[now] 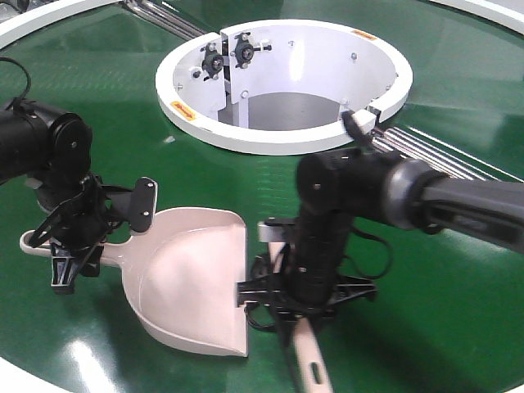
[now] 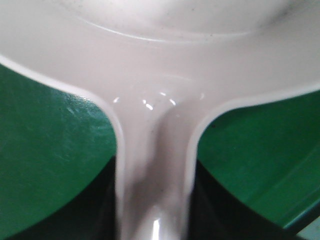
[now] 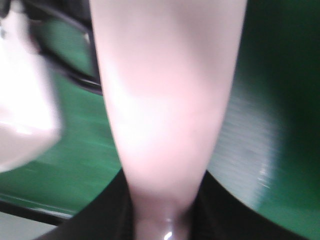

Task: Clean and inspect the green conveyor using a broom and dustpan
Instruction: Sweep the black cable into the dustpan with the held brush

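The pale beige-pink dustpan [image 1: 192,286] lies flat on the green conveyor [image 1: 442,278], its wide mouth facing right. My left gripper [image 1: 74,254] is shut on its handle [image 2: 155,190], and black fingers [image 2: 100,210] press both sides of it. My right gripper [image 1: 295,299] is shut on the broom [image 3: 165,100], just right of the dustpan's mouth. The broom's slotted handle end [image 1: 311,368] sticks out toward the front edge. Its bristles are hidden behind the right gripper. The right wrist view is blurred, with a corner of the dustpan [image 3: 25,110] at the left.
A large white ring-shaped opening [image 1: 278,139] sits behind both arms at the top centre. Steel rods [image 1: 426,151] run from it to the right. The belt's white rim [image 1: 16,372] shows at the front left and at the far corners.
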Motion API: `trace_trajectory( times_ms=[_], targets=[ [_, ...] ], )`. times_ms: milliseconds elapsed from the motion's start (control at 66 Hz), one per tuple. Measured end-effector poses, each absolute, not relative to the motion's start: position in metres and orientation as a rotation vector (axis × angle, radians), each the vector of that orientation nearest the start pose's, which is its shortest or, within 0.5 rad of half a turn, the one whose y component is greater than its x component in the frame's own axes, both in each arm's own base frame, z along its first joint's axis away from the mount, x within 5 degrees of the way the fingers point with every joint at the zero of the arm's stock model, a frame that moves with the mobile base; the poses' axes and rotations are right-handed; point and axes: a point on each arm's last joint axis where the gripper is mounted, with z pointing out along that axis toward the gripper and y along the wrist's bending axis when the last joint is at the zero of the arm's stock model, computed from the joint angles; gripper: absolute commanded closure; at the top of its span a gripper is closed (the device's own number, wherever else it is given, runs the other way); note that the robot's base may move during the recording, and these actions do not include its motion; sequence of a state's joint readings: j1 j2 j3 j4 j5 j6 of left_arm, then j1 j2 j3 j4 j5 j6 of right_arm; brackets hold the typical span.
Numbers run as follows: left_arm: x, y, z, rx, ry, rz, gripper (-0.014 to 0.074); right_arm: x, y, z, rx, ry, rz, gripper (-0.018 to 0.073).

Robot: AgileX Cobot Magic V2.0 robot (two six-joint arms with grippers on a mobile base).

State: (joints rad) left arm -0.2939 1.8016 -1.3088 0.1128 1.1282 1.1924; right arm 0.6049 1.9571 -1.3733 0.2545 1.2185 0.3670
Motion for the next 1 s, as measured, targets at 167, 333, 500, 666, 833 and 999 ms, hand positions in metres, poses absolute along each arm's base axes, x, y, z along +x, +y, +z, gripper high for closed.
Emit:
trace_trajectory(
  times_ms=[167,333,500,666,833,999],
  targets=[
    [0.333,-0.091,0.22,2.188,2.267,0.179,0.0603,0.299,0.263,0.185,-0.327,3.322,0.382,0.0563],
    [0.333,-0.091,0.22,2.188,2.267,0.179,0.0603,0.311,0.302,0.197,-0.401,3.233,0.596,0.0563],
    [0.333,-0.091,0.22,2.188,2.267,0.179,0.0603,0.318,0.316,0.21,-0.432,3.174,0.667,0.0563],
    [0.333,-0.091,0.22,2.188,2.268,0.178,0.0603,0.323,0.314,0.22,-0.461,3.121,0.618,0.0563],
    [0.333,-0.091,0.22,2.188,2.268,0.178,0.0603,0.328,0.302,0.231,-0.459,3.075,0.496,0.0561],
    [0.333,-0.091,0.22,2.188,2.268,0.178,0.0603,0.337,0.272,0.25,-0.395,3.027,0.426,0.0561]
  ],
)
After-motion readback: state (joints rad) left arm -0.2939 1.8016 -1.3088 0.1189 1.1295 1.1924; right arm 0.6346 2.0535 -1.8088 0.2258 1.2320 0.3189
